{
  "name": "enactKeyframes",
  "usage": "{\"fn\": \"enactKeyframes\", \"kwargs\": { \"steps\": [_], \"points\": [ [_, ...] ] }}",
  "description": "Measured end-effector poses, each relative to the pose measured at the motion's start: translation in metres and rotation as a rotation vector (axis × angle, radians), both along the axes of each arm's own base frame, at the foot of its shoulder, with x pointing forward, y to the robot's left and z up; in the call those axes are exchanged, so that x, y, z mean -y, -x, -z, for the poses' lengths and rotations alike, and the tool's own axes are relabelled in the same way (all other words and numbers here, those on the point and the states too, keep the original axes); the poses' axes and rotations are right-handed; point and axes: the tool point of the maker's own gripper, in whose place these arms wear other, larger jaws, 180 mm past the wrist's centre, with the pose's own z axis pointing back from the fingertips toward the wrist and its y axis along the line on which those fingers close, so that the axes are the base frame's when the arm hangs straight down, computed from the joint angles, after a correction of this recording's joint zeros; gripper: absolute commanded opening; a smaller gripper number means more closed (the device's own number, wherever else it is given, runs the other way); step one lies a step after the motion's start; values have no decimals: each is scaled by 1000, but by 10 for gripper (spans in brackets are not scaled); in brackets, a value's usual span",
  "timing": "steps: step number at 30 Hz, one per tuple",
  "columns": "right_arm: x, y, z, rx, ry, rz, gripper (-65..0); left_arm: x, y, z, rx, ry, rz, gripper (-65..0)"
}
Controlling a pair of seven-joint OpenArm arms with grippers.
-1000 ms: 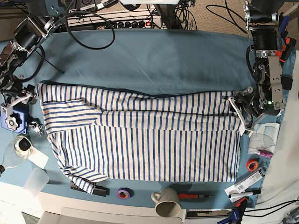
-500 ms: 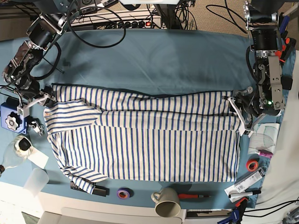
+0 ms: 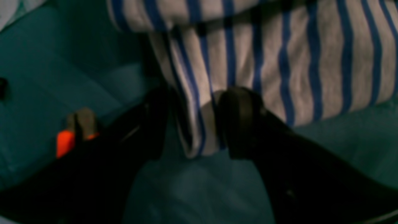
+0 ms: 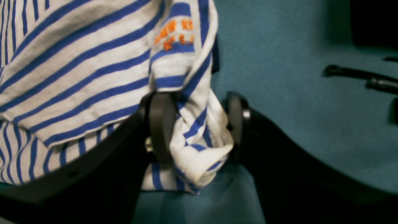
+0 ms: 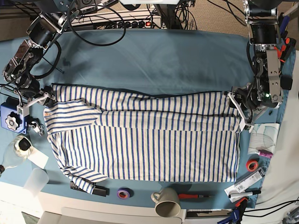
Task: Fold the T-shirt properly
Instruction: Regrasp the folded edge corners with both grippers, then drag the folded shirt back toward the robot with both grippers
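Observation:
The T-shirt (image 5: 149, 140), white with thin blue stripes, lies spread across the teal table cloth (image 5: 154, 60) with its upper part folded down along the middle. My right gripper (image 5: 45, 98), on the base view's left, is part open around a bunched corner of the T-shirt (image 4: 192, 149) beside a small orange print (image 4: 174, 34). My left gripper (image 5: 237, 106), on the base view's right, is part open around the shirt's edge (image 3: 202, 133), which hangs between its two dark fingers (image 3: 239, 121).
Along the front edge stand a mug (image 5: 166, 201), a purple tape roll (image 5: 124, 192), a red screwdriver (image 5: 189, 196) and an orange tape roll (image 5: 252, 164). A blue device (image 5: 11, 121) and a clear cup (image 5: 36, 179) sit at the left. Cables and a power strip (image 5: 135, 23) lie at the back.
My right gripper has pulled the shirt's left edge inward, to the right in the base view, and has since held still. My left gripper has stayed at about the same height at the right edge.

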Motion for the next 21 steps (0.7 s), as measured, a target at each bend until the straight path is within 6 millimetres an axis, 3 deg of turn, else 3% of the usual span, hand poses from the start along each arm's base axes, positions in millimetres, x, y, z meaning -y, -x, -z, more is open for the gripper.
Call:
{"fn": "enactKeyframes", "kwargs": {
  "steps": [7,10,13,15,19,21],
  "points": [
    [0,0,0,-1,0,0,-388,0,-5,5,17,26,-73,-347],
    [0,0,0,-1,0,0,-388,0,-12,13,29,59,-97,-411],
    [0,0,0,-1,0,0,-396,-3,-16,19,28,75,-118,-546],
    [0,0,0,-2,1,1,-459,-4,-16,20,20,82,-123,-650],
    [-3,1,0,-2,-26,0,-646,-3,-14,20,-11,79,-119,-650],
    [-3,0,-3,11,-46,-1,-650,-3,-13,19,-41,77,-115,-650]
  ]
}}
